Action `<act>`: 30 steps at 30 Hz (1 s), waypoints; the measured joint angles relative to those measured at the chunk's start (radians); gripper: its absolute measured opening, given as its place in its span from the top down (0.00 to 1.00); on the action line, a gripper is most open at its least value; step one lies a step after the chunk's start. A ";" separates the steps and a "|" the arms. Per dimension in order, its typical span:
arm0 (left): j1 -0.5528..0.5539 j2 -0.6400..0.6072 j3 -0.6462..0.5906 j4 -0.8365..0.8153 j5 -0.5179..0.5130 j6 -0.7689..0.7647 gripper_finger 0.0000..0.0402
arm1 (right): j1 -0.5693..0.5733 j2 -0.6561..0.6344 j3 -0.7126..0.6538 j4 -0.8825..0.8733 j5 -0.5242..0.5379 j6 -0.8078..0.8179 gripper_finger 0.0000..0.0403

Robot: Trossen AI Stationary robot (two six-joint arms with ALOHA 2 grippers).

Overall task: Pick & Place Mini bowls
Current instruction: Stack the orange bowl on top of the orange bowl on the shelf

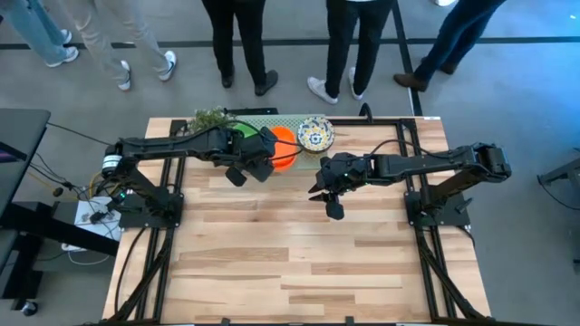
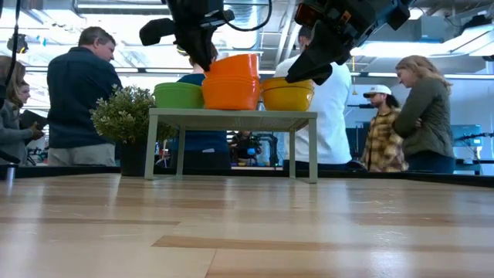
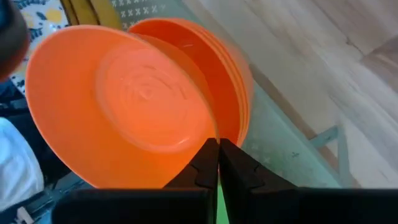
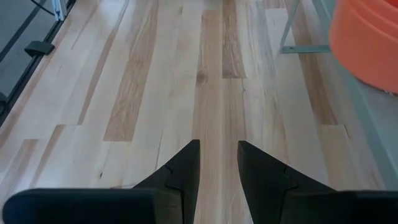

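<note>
On the pale green stand [image 2: 231, 116] at the table's far edge sit a green bowl [image 2: 179, 94], a stack of orange bowls [image 2: 230, 91] and a blue-and-yellow patterned bowl [image 1: 315, 133], whose outside is yellow [image 2: 287, 96]. My left gripper [image 3: 217, 149] is at the orange stack [image 1: 283, 145], shut on the top orange bowl [image 3: 124, 106]. My right gripper [image 4: 217, 155] hangs open above bare table just near of the stand, beside the patterned bowl, touching nothing [image 1: 323, 195]. My left gripper pinches the top orange bowl by its rim [image 3: 214, 135], between the two fingertips, on the side toward the table's left. The bowl is tilted, its held side [image 2: 212, 62] lower. It still sits in the orange bowl below [image 2: 231, 96].
A small bushy plant [image 2: 123, 116] stands at the stand's left end [image 1: 208, 118]. Several people stand beyond the table's far edge [image 2: 77, 93]. Bare wooden table [image 1: 290, 263] stretches from the stand to the near edge, between the two arm bases.
</note>
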 joint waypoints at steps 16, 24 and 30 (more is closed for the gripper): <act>0.003 0.000 0.000 -0.061 -0.001 0.121 0.98 | 0.000 0.000 -0.009 -0.021 0.000 0.000 0.74; 0.004 -0.001 0.000 -0.052 0.003 -0.034 0.96 | 0.000 0.000 -0.009 -0.021 0.000 0.000 0.74; 0.004 -0.001 0.000 -0.030 0.034 -0.137 0.91 | 0.000 0.000 -0.009 -0.021 0.000 0.000 0.74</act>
